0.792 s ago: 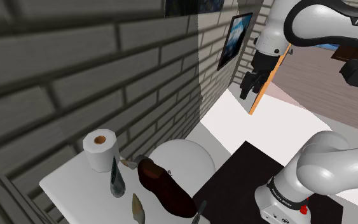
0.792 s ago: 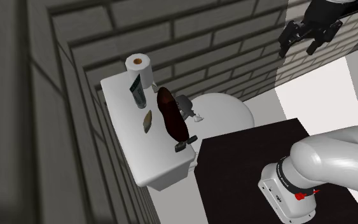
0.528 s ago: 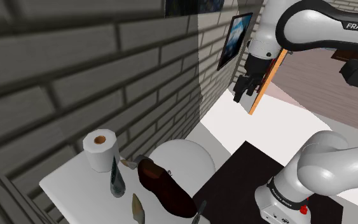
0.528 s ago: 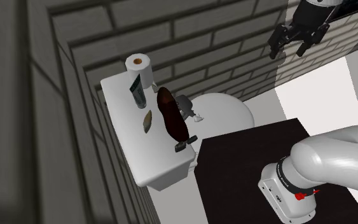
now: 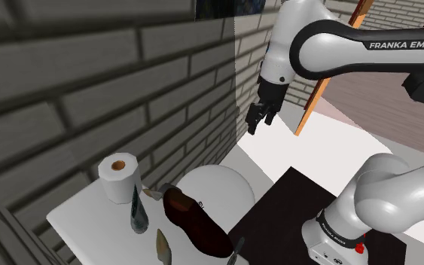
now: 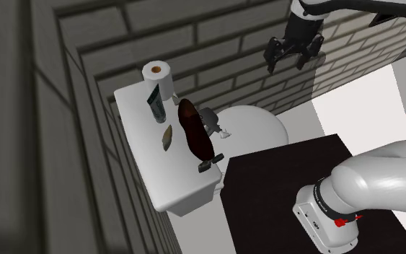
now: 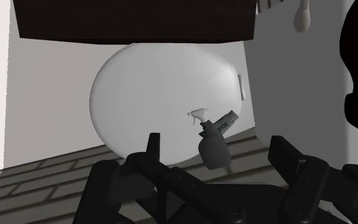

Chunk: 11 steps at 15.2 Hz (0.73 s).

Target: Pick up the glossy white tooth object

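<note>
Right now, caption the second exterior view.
Open gripper hangs above the toilet; shoe and paper roll crowd the tank top.

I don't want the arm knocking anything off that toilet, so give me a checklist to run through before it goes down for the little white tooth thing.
1. Fingers open: ok. The gripper is open with nothing in it.
2. Target in sight: ok. The tooth object shows small and white on the tank top, between the paper roll and the shoe.
3. Gripper close above target: not ok. It hangs high over the toilet, far from the tooth.
4. Room around target: not ok. A grey tube-like thing and the brown shoe lie close by.
5. How the tooth lies for a grip: cannot tell.
</note>
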### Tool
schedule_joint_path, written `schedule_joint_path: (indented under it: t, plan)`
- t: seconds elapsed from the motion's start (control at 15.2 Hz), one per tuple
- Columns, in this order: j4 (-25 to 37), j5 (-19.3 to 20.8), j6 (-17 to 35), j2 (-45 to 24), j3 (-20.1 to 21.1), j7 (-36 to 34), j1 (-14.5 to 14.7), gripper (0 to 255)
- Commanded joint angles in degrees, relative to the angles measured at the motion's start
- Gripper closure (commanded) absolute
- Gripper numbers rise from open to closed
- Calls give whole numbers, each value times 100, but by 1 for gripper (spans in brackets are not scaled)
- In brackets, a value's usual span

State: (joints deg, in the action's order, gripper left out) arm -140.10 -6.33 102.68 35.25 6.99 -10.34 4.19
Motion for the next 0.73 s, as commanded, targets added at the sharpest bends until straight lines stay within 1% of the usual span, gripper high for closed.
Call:
schedule_joint_path:
  t: [0.0, 0.33, 0.66]
  plan:
    - [71, -123, 239, -305, 222, -197, 113, 0]
    - [392, -278, 734, -1117, 688, -601, 310, 0]
    - [866, -266, 1160, -2016, 1124, -1040, 470, 0]
